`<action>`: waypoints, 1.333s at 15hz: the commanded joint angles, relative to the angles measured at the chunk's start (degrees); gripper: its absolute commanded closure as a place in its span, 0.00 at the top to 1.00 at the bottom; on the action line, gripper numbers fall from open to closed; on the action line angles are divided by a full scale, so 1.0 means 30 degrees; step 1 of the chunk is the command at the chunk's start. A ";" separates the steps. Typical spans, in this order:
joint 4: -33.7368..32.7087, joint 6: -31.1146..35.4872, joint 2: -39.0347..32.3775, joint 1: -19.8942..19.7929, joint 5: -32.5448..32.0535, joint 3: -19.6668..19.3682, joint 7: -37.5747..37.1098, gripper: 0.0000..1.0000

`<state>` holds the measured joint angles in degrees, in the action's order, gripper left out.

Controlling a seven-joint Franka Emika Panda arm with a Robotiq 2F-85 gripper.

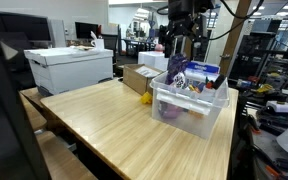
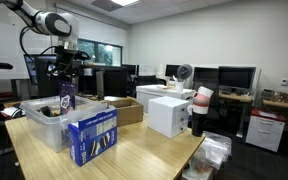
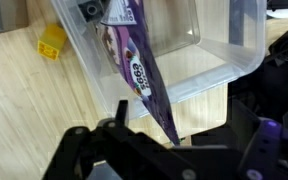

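Now your pincer (image 3: 171, 138) is open at the purple packet (image 3: 134, 65), which is over the clear bin (image 3: 219, 75) on the bench (image 3: 24, 100). In the wrist view its long axis runs from the pincer toward eleven o'clock.

gripper (image 1: 178, 48) at purple bag (image 1: 175, 70) over clear bin (image 1: 208, 112)

**Room around the clear bin**
Bare tabletop (image 1: 94, 125) stretches wide on one side of the clear bin (image 1: 189, 105), giving free passage there. A yellow block (image 1: 146, 99) lies just off the bin's wall, with a cardboard box (image 1: 137, 78) near it and a white box (image 1: 69, 68) well beyond. A blue carton (image 2: 91, 136) stands upright just beside the bin's opposite wall. Over the bin, the purple bag (image 1: 176, 72) at the open pincer (image 1: 177, 55) reaches into the opening and takes up part of it.
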<state>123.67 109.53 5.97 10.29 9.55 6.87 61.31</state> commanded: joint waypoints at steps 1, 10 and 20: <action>0.0922 0.0780 0.0159 0.0218 0.1285 0.0173 0.0322 1.00; 0.2713 0.5641 -0.0239 0.0441 0.0522 0.0601 -0.0124 1.00; 0.3249 0.7428 -0.0110 0.0424 -0.2043 0.0859 -0.1137 1.00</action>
<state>132.07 129.99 4.08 11.51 6.00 8.88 60.18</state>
